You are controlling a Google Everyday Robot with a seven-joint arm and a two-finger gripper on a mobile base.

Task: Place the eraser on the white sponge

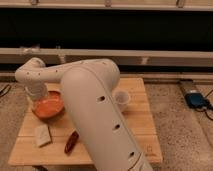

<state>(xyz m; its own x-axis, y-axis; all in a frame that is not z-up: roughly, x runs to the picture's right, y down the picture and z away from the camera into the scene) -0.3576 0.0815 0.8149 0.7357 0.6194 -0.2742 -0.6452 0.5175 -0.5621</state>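
The white sponge (42, 135) is a flat off-white pad lying on the front left of the wooden table (140, 130). The eraser does not show in this view. My big white arm fills the middle of the view, bends at the far left and points down. My gripper (35, 100) hangs at the left rim of the orange bowl (48, 106), behind and above the sponge, and is mostly hidden by the wrist and the bowl.
A slim dark-red oblong thing (71, 141) lies right of the sponge near the front edge. A white cup (121, 100) stands at mid-table right of my arm. A blue device (195, 99) lies on the floor at the right.
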